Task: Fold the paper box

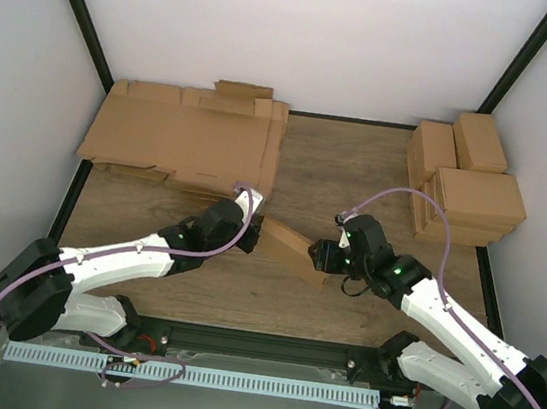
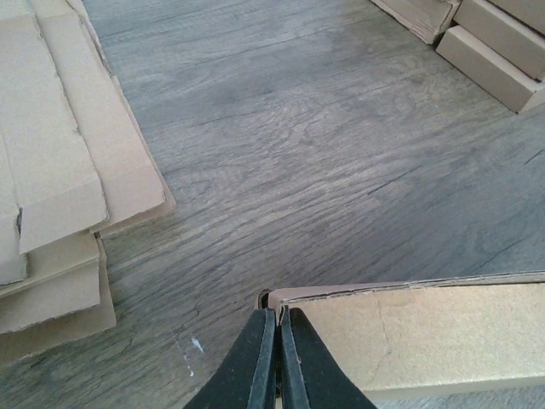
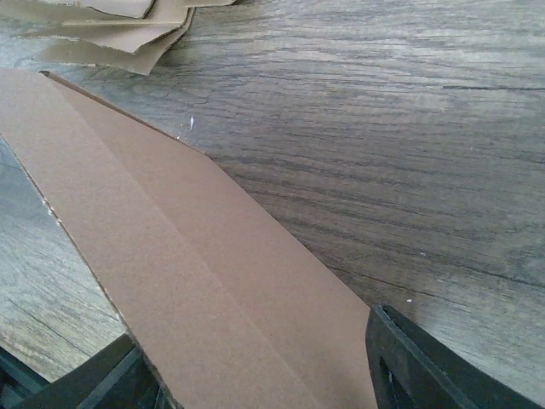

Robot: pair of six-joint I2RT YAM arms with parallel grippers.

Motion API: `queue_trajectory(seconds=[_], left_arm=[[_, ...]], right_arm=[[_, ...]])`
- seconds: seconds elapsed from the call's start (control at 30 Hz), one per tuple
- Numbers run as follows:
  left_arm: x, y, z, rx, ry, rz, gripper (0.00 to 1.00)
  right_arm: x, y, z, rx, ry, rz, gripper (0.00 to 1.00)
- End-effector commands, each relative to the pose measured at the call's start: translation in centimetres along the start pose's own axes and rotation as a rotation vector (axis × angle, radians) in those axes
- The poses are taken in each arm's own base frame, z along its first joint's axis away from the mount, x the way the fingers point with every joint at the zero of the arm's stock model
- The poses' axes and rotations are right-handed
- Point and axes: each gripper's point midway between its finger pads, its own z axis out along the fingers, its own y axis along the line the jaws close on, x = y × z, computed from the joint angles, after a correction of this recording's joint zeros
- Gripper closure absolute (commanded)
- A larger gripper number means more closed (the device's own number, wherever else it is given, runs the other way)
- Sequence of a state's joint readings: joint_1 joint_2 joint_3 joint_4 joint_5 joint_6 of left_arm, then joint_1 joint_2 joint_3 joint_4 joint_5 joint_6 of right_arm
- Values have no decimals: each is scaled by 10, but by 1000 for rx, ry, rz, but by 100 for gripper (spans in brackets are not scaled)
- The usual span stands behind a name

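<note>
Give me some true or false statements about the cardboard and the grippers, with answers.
1. The left gripper is shut on one end of the paper box. True.
2. The finished boxes are stacked back left. False: back right; the flat sheets are back left.
3. The right gripper has a finger on each side of the paper box. True.
4. The paper box lies on the flat sheets. False: it is over bare table, between the grippers.
</note>
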State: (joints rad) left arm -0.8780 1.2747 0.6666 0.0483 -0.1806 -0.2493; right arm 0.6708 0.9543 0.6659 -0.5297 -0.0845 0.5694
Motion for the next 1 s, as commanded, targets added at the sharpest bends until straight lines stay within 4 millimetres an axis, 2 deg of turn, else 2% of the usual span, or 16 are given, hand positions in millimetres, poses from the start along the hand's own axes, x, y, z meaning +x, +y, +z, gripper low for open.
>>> queue_trajectory(seconds=[0.0,0.13,0.43,0.57,0.67,0.8,0.97], left_arm=[[66,-3,0,46,199,3,96],[68,-6,1,63,198,-15,96],[78,-5,3,67,207,-26,96],[77,-3,1,58,205,-27,96],[67,-3,-3,53,190,-26,89],[42,-7,-11,55,148,-8,72],[17,-16,-19,78,149,9,61]], right_arm=[[-2,-5,1,22,-19,18,42],[-1,-8,2,36,-19,27,45],[3,-13,6,54,-12,38,47],[2,-13,6,57,-12,38,47],[1,-13,7,56,-11,36,47],[3,-12,8,49,-2,27,48],[3,-11,9,47,5,25,48]])
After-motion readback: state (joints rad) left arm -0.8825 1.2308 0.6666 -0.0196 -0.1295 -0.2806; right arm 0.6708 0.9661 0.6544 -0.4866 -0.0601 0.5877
